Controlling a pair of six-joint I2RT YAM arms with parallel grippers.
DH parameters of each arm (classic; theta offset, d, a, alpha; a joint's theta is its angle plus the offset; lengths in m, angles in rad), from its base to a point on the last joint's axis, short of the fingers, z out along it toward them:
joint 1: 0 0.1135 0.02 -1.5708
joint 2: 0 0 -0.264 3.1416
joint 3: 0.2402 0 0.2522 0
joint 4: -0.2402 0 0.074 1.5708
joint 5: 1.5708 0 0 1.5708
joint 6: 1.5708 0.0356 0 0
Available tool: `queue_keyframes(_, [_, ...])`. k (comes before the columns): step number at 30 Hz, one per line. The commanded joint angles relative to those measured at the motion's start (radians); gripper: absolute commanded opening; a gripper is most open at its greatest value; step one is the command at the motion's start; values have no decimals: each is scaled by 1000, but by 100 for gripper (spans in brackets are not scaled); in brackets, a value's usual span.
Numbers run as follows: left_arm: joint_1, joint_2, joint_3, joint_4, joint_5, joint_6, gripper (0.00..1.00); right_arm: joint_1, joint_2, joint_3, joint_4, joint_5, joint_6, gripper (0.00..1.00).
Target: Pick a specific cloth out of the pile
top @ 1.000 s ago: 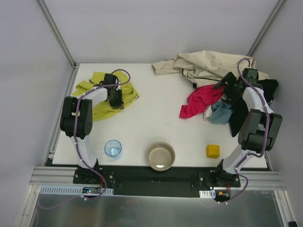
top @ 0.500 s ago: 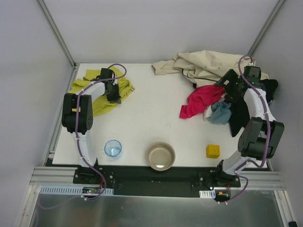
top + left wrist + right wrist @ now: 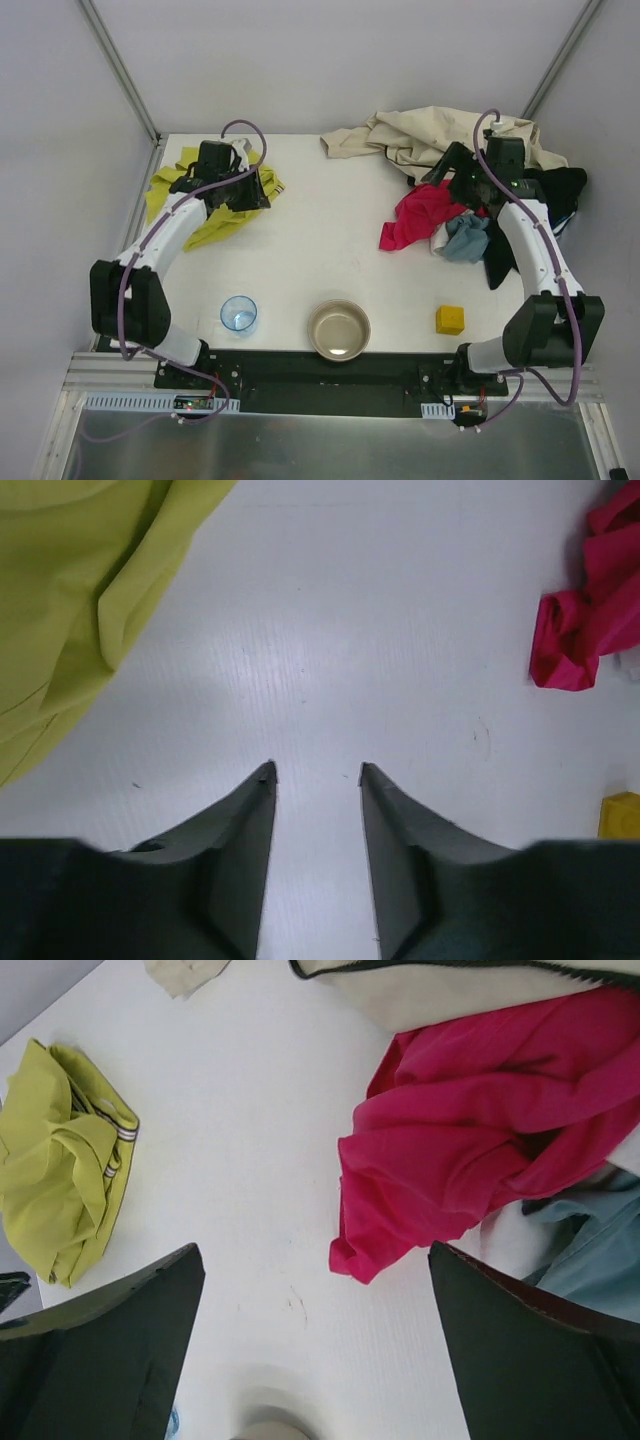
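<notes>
Your right gripper (image 3: pixel 315 1250) hangs spread wide over the white table (image 3: pixel 250 1110). Just right lies the magenta cloth (image 3: pixel 470 1130), the beige cloth (image 3: pixel 440 990) beyond it, a blue-grey piece (image 3: pixel 590 1240) at its near right. The yellow-green cloth (image 3: pixel 60 1170) lies well apart, far left.

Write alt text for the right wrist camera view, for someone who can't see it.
The open right gripper hovers over white table, a crumpled magenta cloth at frame right. The yellow-green cloth lies apart at frame left.

Top view: left arm (image 3: pixel 178 222) hides cloth (image 3: pixel 163 186) middle. Left wrist view: cloth cut at left edge; magenta cloth (image 3: pixel 590 620), yellow block (image 3: pixel 622 815) at right. Right wrist view: bowl (image 3: pixel 262 1430) cut at bottom.
</notes>
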Motion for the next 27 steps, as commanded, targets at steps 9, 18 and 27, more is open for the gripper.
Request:
queue_keyframes(9, [-4, -352, -174, 156, 152, -88, 99, 130, -131, -127, 7, 54, -22, 96])
queue_keyframes(18, [-4, -412, -296, 183, 103, -47, 99, 136, -190, -178, -7, 82, -42, 96])
queue_keyframes(27, [-4, -446, -353, 86, -118, 41, 99, 137, -234, -209, -54, 154, -75, 96])
